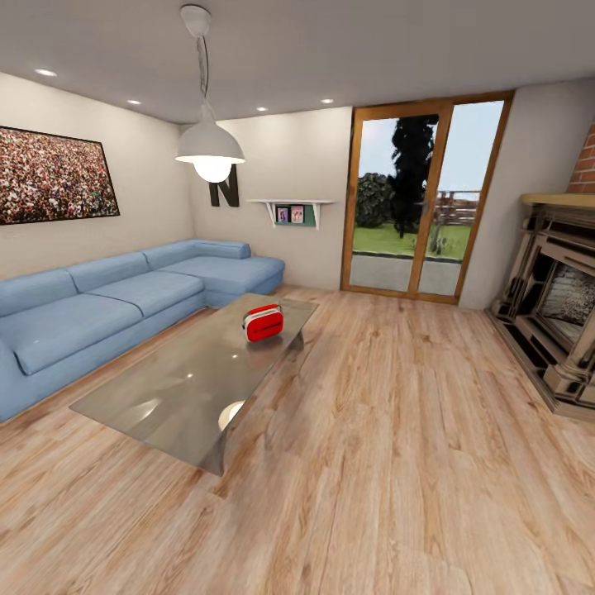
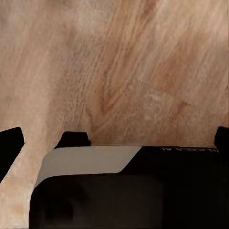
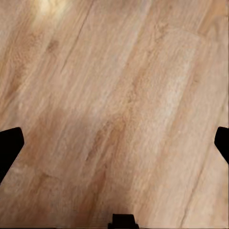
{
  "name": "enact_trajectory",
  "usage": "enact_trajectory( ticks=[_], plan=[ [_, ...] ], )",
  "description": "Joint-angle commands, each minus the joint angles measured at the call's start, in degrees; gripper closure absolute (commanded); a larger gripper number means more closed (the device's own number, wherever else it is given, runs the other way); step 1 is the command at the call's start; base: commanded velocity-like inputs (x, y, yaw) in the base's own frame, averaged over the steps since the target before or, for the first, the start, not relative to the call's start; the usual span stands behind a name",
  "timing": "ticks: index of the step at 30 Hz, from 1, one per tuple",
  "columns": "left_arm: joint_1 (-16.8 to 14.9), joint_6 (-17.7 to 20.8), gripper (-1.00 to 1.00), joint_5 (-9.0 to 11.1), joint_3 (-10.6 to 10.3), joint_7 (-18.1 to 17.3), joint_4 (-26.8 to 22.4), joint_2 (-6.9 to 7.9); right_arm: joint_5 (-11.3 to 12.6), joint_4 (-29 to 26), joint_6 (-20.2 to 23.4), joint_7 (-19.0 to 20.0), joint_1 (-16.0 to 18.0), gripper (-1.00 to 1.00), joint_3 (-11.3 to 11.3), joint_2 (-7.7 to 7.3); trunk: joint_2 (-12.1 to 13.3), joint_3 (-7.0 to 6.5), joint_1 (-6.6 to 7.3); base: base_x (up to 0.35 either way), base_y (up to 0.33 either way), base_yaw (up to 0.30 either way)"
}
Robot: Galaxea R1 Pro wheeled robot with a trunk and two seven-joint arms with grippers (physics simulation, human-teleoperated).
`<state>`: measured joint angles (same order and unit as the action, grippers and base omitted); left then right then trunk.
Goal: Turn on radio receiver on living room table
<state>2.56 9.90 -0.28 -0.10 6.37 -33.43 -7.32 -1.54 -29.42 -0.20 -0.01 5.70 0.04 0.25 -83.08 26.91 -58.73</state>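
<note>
In the head view, the radio receiver stands upright on the far right part of the table, near its right edge. The table sits on the wood floor in the living room, with the blue sofa along its left and far sides. A pendant lamp hangs above; glass doors lie far, a fireplace at right.

In the left wrist view, the left gripper hangs over floor planks, fingertips spread wide, holding nothing, with part of the robot's dark body beneath.

In the right wrist view, the right gripper is likewise spread over bare planks, empty.
</note>
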Motion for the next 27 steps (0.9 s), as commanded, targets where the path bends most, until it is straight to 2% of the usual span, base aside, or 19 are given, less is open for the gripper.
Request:
enact_trajectory(
  ticks=[1,2,3,4,6,8,10,14,19,23,25,27],
  plan=[
    [-0.2,2.3,-1.00,0.0,0.0,0.6,-3.4,0.04,-0.7,-0.7,0.1,0.0,1.2,-1.00,0.0,-0.35,0.0,0.02,0.00,0.000,0.000,0.000],
    [-0.4,3.2,-1.00,0.0,0.0,0.8,-5.0,0.06,-1.3,-1.1,0.1,0.0,2.6,-1.00,0.0,-0.57,0.0,0.02,0.00,0.000,0.000,0.000],
    [-0.9,5.6,-1.00,0.0,0.0,1.2,-9.2,0.08,-1.9,-1.3,0.2,0.0,4.3,-1.00,0.0,-0.71,0.0,0.02,0.00,0.000,0.000,0.000],
    [-2.3,8.0,-1.00,0.0,0.0,1.4,-12.6,0.05,-2.8,-1.4,0.5,0.1,8.1,-1.00,0.0,-0.85,0.0,0.02,0.00,0.000,0.000,0.000],
    [-4.8,10.2,-1.00,-0.1,0.0,1.5,-13.9,0.11,-3.3,-1.3,3.2,0.2,11.5,-1.00,0.0,-0.80,0.0,0.02,0.00,0.000,0.000,0.000],
    [-7.2,12.4,-1.00,0.0,0.1,1.5,-14.4,0.25,-3.7,-1.4,8.5,0.4,14.4,-1.00,0.0,-0.74,0.0,0.02,0.00,0.000,0.000,0.000],
    [-8.7,13.6,-1.00,0.1,0.2,1.4,-14.7,0.32,-4.1,-1.4,11.8,0.6,16.5,-1.00,0.2,-0.74,0.0,0.02,0.00,0.000,0.000,0.000],
    [-9.3,13.7,-1.00,0.1,0.2,1.4,-14.8,0.35,-4.4,-1.4,12.6,0.7,17.3,-1.00,0.5,-0.77,0.0,0.02,0.00,0.000,0.000,0.000],
    [-9.5,13.9,-1.00,-0.1,0.1,1.7,-15.8,0.39,-5.6,-1.1,9.4,0.6,17.5,-1.00,0.5,-0.78,0.0,0.02,0.00,0.000,0.000,0.000],
    [-9.7,15.5,-1.00,-0.5,0.1,1.6,-24.5,0.54,-6.1,-1.8,9.1,0.6,17.6,-1.00,0.3,-0.83,0.0,0.02,0.00,0.000,0.000,0.000],
    [-9.8,18.1,-1.00,-0.6,0.1,1.6,-28.0,0.59,-6.2,-2.4,9.2,0.6,17.9,-1.00,0.3,-0.85,0.0,0.02,0.00,0.000,0.000,0.000],
    [-9.9,22.2,-1.00,-0.5,0.2,1.7,-32.0,0.62,-6.2,-2.8,9.3,0.5,18.8,-1.00,0.2,-0.86,0.0,0.02,0.00,0.000,0.000,0.000]
  ],
)
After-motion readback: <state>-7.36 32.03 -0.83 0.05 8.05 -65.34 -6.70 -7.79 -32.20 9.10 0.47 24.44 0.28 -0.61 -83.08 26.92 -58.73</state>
